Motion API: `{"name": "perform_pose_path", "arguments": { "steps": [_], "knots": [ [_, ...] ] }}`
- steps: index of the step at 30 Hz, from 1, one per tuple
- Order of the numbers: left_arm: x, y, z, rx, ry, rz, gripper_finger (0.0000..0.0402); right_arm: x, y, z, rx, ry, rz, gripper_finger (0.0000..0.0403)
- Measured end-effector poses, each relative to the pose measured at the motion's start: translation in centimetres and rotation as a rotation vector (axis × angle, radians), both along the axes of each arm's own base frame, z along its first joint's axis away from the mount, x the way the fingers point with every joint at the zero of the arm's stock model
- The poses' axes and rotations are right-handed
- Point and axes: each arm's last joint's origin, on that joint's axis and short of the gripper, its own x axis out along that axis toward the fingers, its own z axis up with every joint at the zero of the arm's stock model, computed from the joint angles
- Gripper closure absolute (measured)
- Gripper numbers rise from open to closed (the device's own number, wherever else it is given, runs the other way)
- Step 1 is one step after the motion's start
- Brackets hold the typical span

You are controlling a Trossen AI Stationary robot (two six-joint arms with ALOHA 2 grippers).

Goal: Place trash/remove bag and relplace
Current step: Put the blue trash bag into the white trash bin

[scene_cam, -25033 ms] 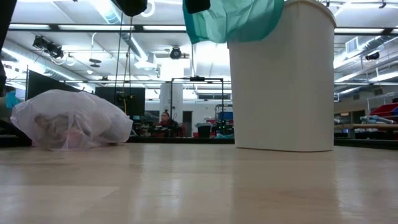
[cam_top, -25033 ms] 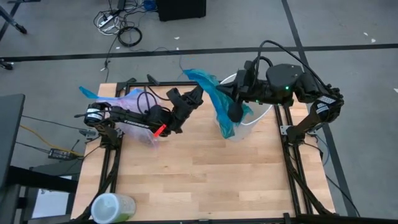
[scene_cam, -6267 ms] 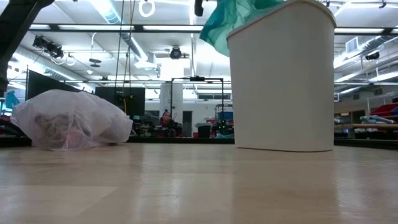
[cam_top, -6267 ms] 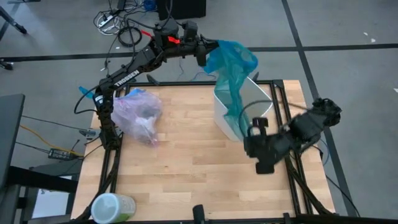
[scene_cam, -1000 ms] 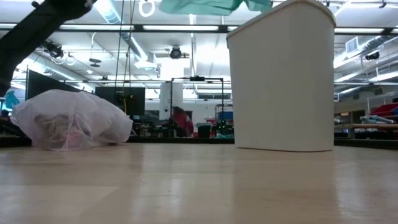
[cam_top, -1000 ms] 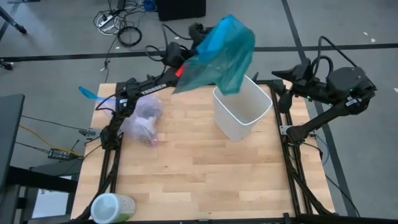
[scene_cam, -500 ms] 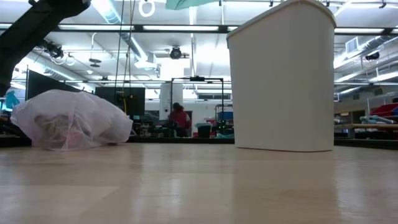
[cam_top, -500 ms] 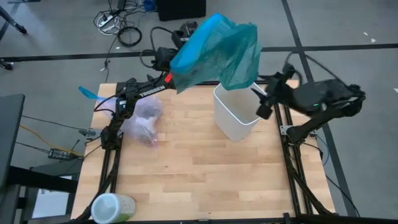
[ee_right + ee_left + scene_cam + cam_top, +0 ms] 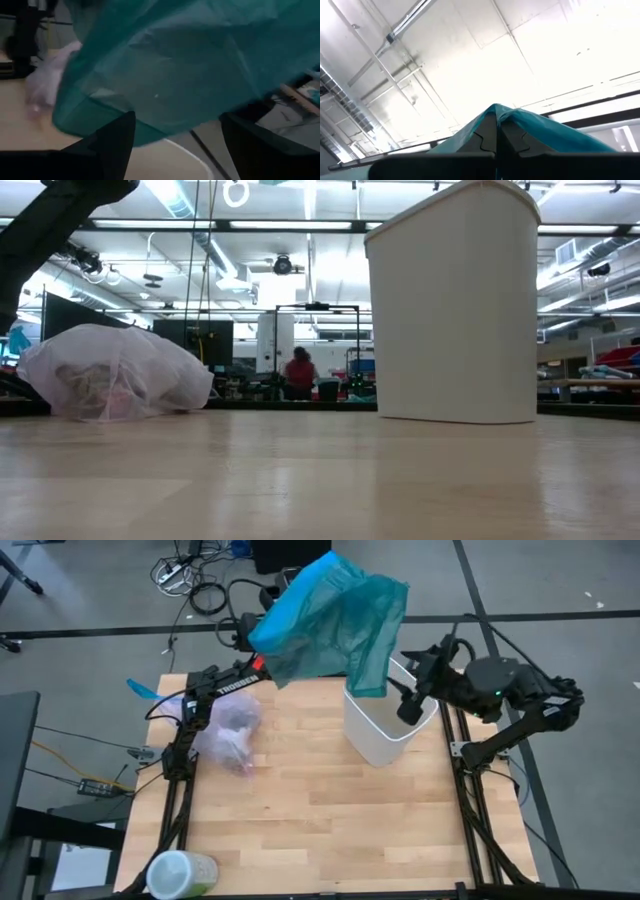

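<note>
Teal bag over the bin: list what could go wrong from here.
1. The left gripper pinches only one fold of the teal bag, which could slip free.
2. The bag hangs spread out high above the white bin, so the open right gripper may miss an edge.

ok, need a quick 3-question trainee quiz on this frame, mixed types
1. True or false: the white bin is already lined with the teal bag.
2. Which claw holds the teal bag? A) left claw B) right claw C) both
3. Fill in: the tied pink bag of trash rests on the ___, apart from the bin.

Key: 1 false, the bag hangs above it; 2 A, the right claw is open by the bag's lower edge; 3 table.
</note>
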Motion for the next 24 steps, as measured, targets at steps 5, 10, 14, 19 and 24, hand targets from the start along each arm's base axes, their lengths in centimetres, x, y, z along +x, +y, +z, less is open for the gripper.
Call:
{"name": "perform_pose_path", "arguments": {
  "steps": [5,10,14,19,24],
  "knots": [
    [0.0,-0.1,0.0,0.025,0.008,0.001,0.0397,1.2,0.0,0.4,0.089,-0.111,0.077,0.0115],
    [0.0,0.2,0.0,0.042,0.012,0.016,0.0396,1.7,0.7,0.6,0.152,-0.170,0.181,0.0114],
    [0.0,0.2,0.0,0.047,0.014,0.021,0.0396,1.1,1.0,1.0,0.182,-0.210,0.193,0.0113],
    [0.0,0.3,0.0,0.105,0.027,0.060,0.0396,0.3,1.7,1.3,0.257,-0.264,0.261,0.0113],
    [0.0,0.3,-0.1,0.126,0.030,0.106,0.0396,0.4,2.0,1.6,0.278,-0.302,0.291,0.0113]
  ]
}}
